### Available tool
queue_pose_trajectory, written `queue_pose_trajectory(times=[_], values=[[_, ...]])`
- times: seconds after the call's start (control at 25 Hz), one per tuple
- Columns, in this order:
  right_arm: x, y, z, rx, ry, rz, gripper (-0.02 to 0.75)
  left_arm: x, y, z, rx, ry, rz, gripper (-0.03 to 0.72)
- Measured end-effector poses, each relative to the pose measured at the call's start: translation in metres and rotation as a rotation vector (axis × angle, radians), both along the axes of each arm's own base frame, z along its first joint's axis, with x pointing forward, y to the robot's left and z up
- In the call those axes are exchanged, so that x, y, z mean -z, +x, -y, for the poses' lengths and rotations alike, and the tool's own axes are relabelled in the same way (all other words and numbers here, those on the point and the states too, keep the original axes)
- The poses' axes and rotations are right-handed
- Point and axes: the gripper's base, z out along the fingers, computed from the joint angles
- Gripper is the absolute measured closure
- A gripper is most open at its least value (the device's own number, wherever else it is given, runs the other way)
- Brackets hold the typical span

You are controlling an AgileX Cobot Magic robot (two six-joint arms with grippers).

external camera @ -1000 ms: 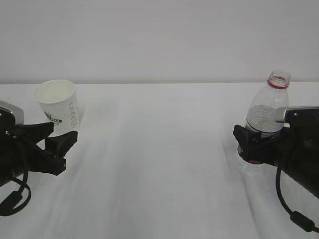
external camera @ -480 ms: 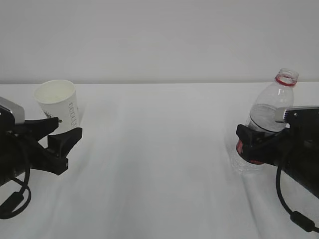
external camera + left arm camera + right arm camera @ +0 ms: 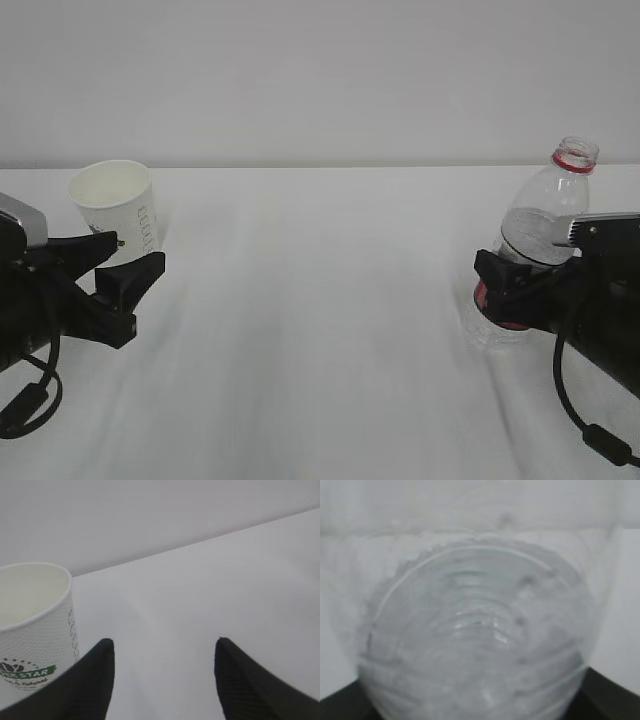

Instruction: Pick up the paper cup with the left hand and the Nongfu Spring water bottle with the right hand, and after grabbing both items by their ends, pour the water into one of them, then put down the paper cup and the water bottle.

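On the white counter [image 3: 320, 330], the right end effector [image 3: 520, 290] hugs the tilted Nongfu Spring water bottle [image 3: 535, 230]. The left end effector [image 3: 125, 275] sits wide apart beside the paper cup [image 3: 115, 210], grasping nothing.

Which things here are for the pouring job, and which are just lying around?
For the job:
- paper cup
- Nongfu Spring water bottle, cap off
- left gripper
- right gripper, fingers around the bottle

Just lying around:
- nothing else; only the white table underneath
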Motion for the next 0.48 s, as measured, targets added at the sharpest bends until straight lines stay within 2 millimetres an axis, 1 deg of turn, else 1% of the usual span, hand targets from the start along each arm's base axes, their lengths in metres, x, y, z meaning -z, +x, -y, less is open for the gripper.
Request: queue_pose_trajectory(times=[0.12,0.32,0.48], values=[[-0.0001,0.0000,0.0000,0.000,0.000,0.002,0.235,0.0000,0.0000,0.0000,0.000,0.000,0.000,0.228],[-0.0001,0.0000,-0.0003,-0.020,-0.049,0.014,0.236,0.0000,0.0002,-0.0005,-0.006,-0.002,-0.001,0.228],[-0.0007,-0.0018,0.0001,-0.023,-0.058,0.013,0.237,-0.0002,0.0027,-0.0056,-0.075,-0.018,-0.006,0.228]])
